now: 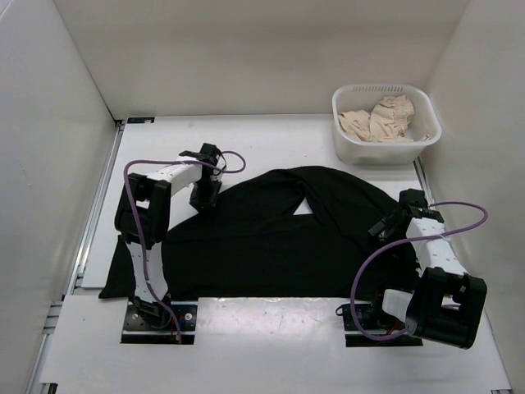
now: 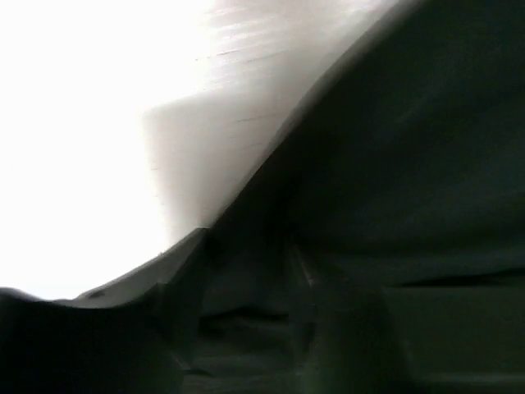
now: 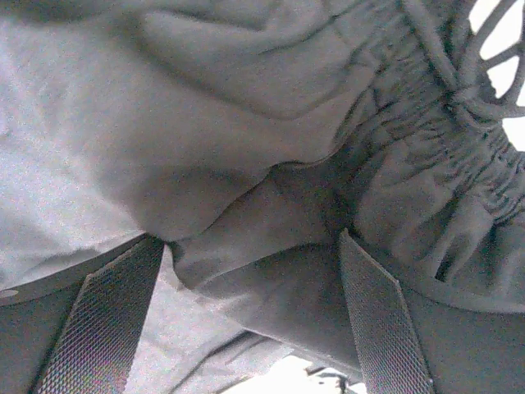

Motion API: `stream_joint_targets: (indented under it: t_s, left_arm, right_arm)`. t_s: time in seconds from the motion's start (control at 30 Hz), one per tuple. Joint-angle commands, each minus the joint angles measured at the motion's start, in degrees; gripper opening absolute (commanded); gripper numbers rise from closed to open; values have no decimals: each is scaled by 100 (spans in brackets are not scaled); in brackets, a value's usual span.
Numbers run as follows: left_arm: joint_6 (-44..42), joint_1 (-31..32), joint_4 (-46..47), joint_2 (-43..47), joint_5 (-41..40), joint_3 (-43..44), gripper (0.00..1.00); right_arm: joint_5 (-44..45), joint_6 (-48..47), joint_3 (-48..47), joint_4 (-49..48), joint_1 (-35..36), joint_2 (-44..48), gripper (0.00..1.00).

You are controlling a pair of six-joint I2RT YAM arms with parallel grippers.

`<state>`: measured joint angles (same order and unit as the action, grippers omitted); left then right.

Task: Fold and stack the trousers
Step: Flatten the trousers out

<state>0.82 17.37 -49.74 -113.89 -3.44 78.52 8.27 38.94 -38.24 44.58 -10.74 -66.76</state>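
Note:
The black trousers (image 1: 279,238) lie spread across the middle of the table, with one part folded over near the back. My left gripper (image 1: 203,197) points down on their back left edge. In the dark left wrist view its fingers (image 2: 190,271) stand partly apart with black fabric (image 2: 246,312) between them. My right gripper (image 1: 385,226) rests on the trousers' right end at the gathered waistband (image 3: 459,156). Its fingers (image 3: 111,316) are wide apart, and a fold of the fabric (image 3: 271,246) bulges between them.
A white basket (image 1: 385,148) holding a beige cloth garment (image 1: 381,119) stands at the back right, just beyond the trousers. White walls close in the table on the left, back and right. A metal rail (image 1: 92,222) runs along the left side.

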Motion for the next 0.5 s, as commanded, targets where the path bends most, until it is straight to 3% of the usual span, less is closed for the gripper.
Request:
stream_joint_targets:
  t_s: [0.0, 0.37, 0.47]
  left_arm:
    - [-82, -31, 657, -502, -1666, -461, 20]
    - [-82, -954, 1265, -134, -2705, 2121, 17]
    - [-82, -1007, 1378, 164, -2758, 2255, 17]
  right_arm:
    - [559, 430, 106, -81, 11, -108, 91]
    - [614, 97, 326, -134, -341, -557, 91]
    - [553, -140, 212, -134, -341, -557, 91]
